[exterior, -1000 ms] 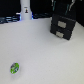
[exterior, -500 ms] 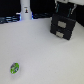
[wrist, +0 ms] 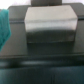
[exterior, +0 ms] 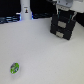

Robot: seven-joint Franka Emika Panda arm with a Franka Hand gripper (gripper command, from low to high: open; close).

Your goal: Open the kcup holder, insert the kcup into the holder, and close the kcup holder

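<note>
The kcup holder (exterior: 62,26) sits on the white table (exterior: 42,52) at about one o'clock in the exterior view, its drawers apparently shut. The arm hangs directly over it, gripper (exterior: 64,11) near its top; whether the claw is open or closed I cannot tell. A blind descent risks striking the box's top rather than catching a handle. The kcup (exterior: 15,67) lies untouched at seven o'clock, well apart.

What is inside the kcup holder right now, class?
Nothing inside shows: the kcup holder looks closed, its fronts hiding the interior. The kcup lies outside on the table, far away.
</note>
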